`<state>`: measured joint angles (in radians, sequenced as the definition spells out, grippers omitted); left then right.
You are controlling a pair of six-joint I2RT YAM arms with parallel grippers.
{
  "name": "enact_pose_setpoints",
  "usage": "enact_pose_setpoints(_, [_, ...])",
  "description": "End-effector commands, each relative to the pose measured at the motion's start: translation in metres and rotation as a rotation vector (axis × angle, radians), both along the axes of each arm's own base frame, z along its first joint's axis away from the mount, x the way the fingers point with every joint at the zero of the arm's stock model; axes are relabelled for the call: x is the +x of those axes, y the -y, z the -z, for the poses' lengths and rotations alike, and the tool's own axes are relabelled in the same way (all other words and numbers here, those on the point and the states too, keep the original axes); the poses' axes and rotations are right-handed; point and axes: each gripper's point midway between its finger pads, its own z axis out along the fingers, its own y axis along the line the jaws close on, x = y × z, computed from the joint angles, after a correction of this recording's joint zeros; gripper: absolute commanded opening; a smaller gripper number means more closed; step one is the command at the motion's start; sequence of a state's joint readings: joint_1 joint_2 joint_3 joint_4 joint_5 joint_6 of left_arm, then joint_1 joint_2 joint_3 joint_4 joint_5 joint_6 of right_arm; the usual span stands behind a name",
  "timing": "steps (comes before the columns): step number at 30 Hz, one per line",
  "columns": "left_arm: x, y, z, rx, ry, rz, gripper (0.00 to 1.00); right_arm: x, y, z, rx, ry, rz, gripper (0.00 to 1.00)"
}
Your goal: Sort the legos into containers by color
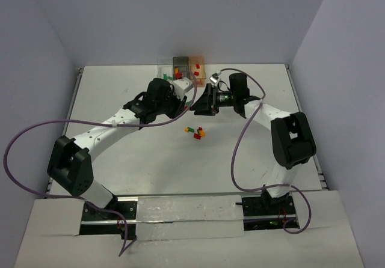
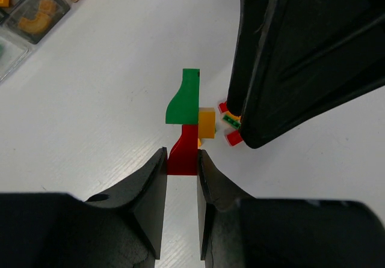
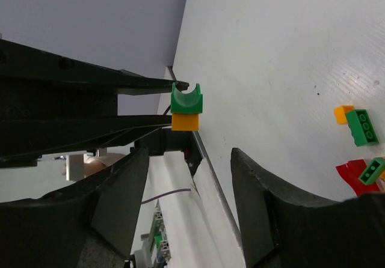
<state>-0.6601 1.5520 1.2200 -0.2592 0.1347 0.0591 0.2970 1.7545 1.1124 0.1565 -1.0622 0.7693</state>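
My left gripper (image 2: 182,160) is shut on a red brick (image 2: 184,154) that carries a curved green brick (image 2: 185,97) and a yellow brick (image 2: 207,122), held above the table. In the right wrist view the same green brick (image 3: 186,98) and yellow brick (image 3: 185,122) hang just ahead of my right gripper (image 3: 189,157), which is open and apart from them. One of its fingers (image 2: 289,57) looms close beside the held stack. Loose legos (image 1: 195,133) lie mid-table. The containers (image 1: 180,65) stand in a row at the far edge with bricks inside.
In the right wrist view an orange brick (image 3: 343,113), a green brick (image 3: 363,127) and a red piece (image 3: 352,175) lie on the table. Both arms meet just in front of the containers. Purple cables loop beside each arm.
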Motion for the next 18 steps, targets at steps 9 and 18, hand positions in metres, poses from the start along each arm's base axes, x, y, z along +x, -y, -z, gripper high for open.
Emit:
enact_pose_setpoints(9, [-0.0045,0.0138,-0.0404,-0.092,0.026,0.025,0.0,0.0093,-0.0165,-0.025,0.024,0.113,-0.038,0.57])
enact_pose_setpoints(18, [-0.006,0.017,-0.0431,-0.104,0.016,0.035,0.0,0.0115,-0.0189,-0.02,0.014,0.106,-0.039,0.48])
